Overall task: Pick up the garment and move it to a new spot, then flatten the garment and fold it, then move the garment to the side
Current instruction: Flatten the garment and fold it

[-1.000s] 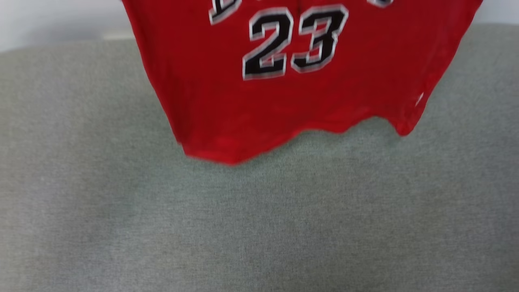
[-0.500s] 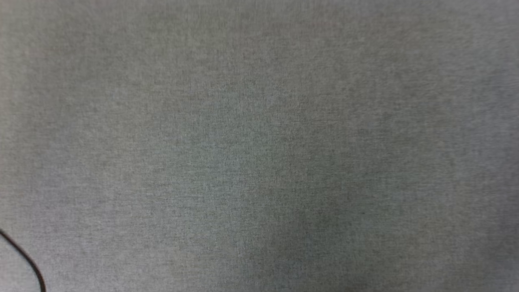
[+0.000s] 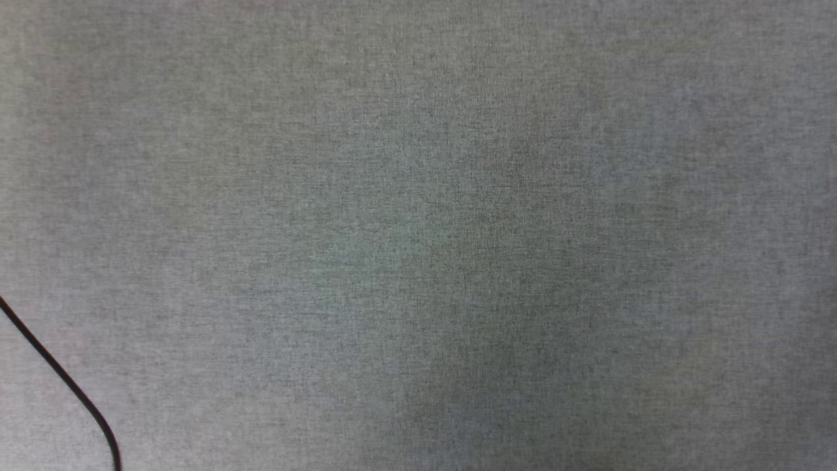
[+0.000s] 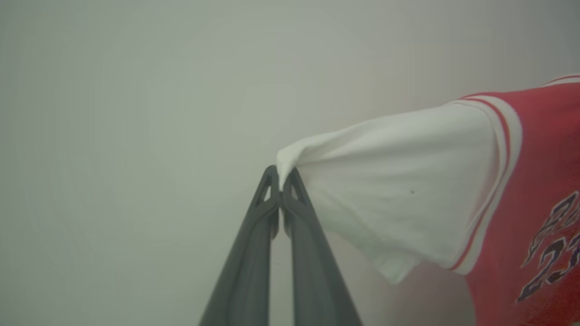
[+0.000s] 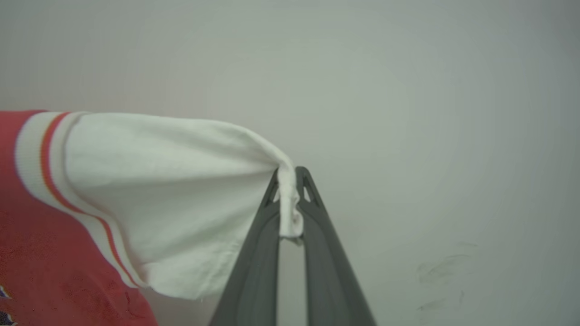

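The garment (image 4: pixel 534 181) is a red jersey with white short sleeves, striped trim and a black print, held up in the air by both sleeves. In the left wrist view my left gripper (image 4: pixel 282 181) is shut on the tip of one white sleeve (image 4: pixel 398 181), which stretches off to the right. In the right wrist view my right gripper (image 5: pixel 289 190) is shut on the edge of the other white sleeve (image 5: pixel 172 194), and the garment's red body (image 5: pixel 45 271) hangs at the lower left.
The head view looks down on a grey fabric surface (image 3: pixel 418 229) with a thin black cable (image 3: pixel 65 386) crossing its lower left corner. Behind the held garment both wrist views face a plain pale wall (image 5: pixel 430 113), with faint scuff marks at the lower right of the right wrist view.
The head camera has tilted down: one second ago it showed the hanging red garment above the grey surface, now the grey surface and a cable. The cable sits higher than half a second ago.
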